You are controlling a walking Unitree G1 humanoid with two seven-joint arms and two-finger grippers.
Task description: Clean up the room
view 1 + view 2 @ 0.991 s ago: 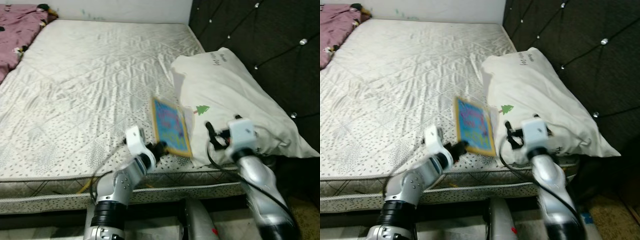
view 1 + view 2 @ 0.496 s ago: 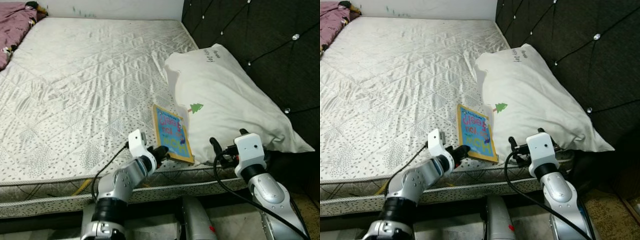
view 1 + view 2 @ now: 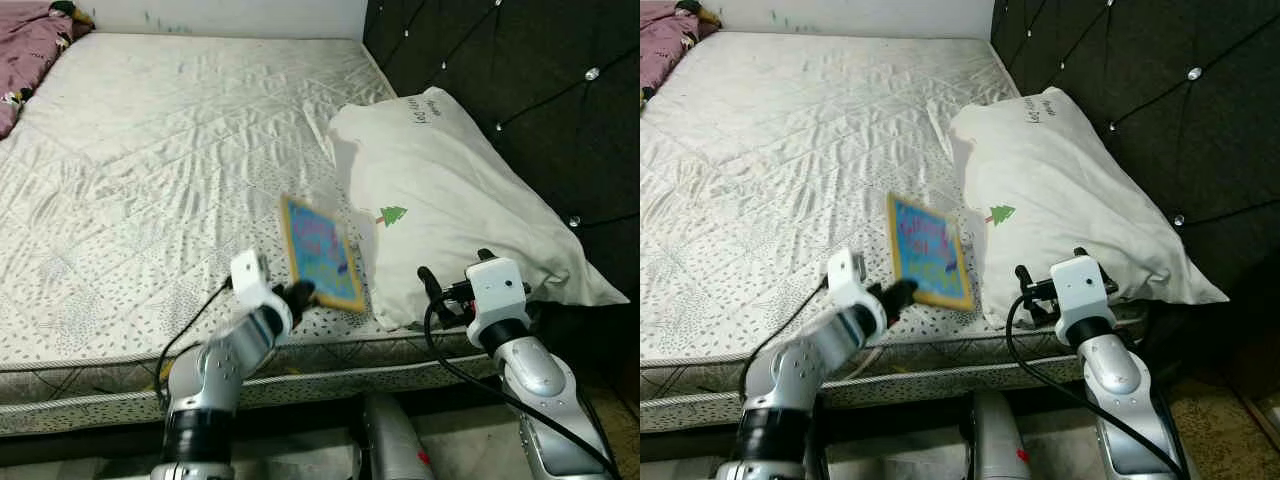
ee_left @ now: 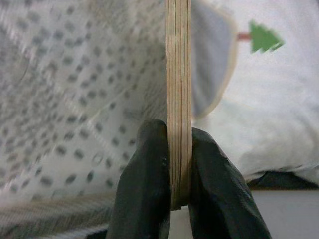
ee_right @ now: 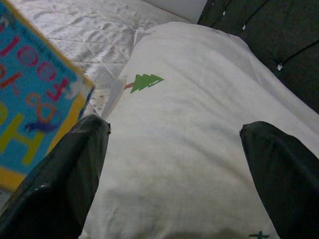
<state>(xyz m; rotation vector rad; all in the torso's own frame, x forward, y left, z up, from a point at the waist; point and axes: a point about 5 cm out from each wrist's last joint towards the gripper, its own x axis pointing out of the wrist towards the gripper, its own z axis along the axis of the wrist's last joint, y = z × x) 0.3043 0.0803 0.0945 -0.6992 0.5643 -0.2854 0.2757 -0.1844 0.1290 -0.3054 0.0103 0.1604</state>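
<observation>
Book [image 3: 321,254] lifted off mattress [image 3: 150,180], tilted, blurred, just beside pillow [image 3: 450,200] on side away from headboard [image 3: 520,90]. Pinched at lower edge by left gripper [image 4: 172,172], fingers clamped on board cover. Right gripper [image 5: 174,164] near pillow's front edge, spread wide, holding nothing. Advice: keep pinch firm, lift clear of pillow, avoid swinging — thin edge grip likely to slip

The board book [image 3: 322,254] shows layered card edges; the quilted mattress [image 3: 150,160] cloth looks satiny.
</observation>
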